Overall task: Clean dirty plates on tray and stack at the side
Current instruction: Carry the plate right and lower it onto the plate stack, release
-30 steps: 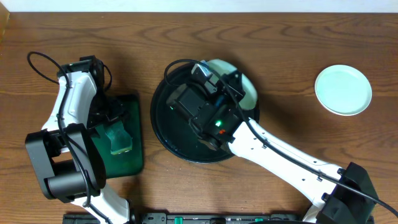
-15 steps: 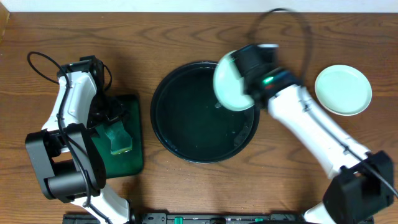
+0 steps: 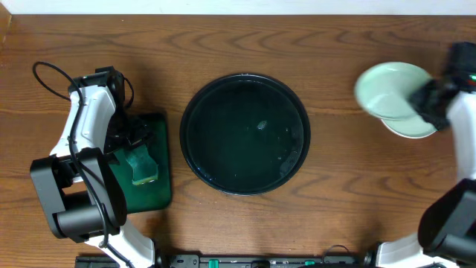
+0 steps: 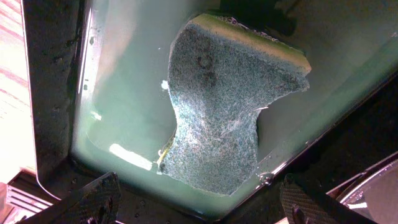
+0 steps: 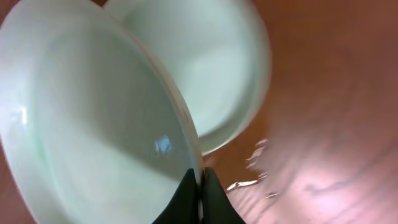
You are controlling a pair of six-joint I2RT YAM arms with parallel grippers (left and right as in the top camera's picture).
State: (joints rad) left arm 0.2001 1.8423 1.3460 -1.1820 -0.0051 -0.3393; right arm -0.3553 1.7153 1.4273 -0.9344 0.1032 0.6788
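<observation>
Overhead, the held plate is seen at the right side of the worktop, well apart from the tray and partly over the resting plate. No plate is seen on the tray, only wet glints.

The stacking step is judged to be in hand, and this may be the last plate to be moved. In the right wrist view, the right claw is clamped thin on the held plate's rim. The left claw is spread wide over the sponge, which lies in the green tray; nothing is gripped by it.

For the next move, the held plate would need to be levelled, centred over the resting plate and lowered until the two nest. Only then should the rim be released.

Being round, the held plate has no long axis. It is carried tilted, hollow face up. The pinched rim is turned toward the right arm, and the free rim points left toward the tray.
</observation>
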